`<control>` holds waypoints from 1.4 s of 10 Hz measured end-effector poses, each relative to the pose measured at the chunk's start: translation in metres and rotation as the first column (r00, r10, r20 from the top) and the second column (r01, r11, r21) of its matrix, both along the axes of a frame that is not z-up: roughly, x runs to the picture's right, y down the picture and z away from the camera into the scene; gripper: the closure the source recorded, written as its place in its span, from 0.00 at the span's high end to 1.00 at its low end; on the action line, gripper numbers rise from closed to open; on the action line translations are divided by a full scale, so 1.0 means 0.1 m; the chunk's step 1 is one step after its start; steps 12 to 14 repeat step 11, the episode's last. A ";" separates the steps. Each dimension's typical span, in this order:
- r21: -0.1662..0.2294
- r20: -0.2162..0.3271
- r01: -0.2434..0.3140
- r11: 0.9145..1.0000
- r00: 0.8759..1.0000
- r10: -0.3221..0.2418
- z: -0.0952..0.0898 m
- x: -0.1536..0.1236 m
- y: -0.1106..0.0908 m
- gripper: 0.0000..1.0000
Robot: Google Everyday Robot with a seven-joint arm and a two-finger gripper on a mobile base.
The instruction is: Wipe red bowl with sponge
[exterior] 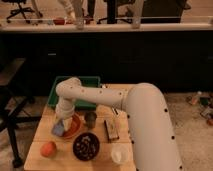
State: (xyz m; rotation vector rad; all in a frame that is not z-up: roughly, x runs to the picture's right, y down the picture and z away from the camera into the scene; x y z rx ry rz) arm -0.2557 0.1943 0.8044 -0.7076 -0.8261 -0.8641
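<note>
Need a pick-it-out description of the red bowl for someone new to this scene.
On the wooden table, find the green tray at the back left; the red bowl sits directly in front of it. The gripper is at its left rim, with a blue sponge. It is the only reddish-orange dish; the dark bowl sits nearer the front edge.

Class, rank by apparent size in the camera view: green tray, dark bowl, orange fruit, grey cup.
1. green tray, partly hidden.
2. dark bowl.
3. orange fruit and grey cup look alike; unranked.
The gripper sits over the red bowl.
</note>
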 end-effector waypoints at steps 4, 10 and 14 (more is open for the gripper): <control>-0.003 0.050 0.032 0.999 0.998 -0.032 -0.07 -0.16 0.00 0.00; -0.047 0.020 -0.021 0.999 1.000 0.022 -0.09 0.22 0.21 0.00; -0.046 0.014 -0.033 0.998 0.999 0.034 -0.09 0.27 0.19 0.00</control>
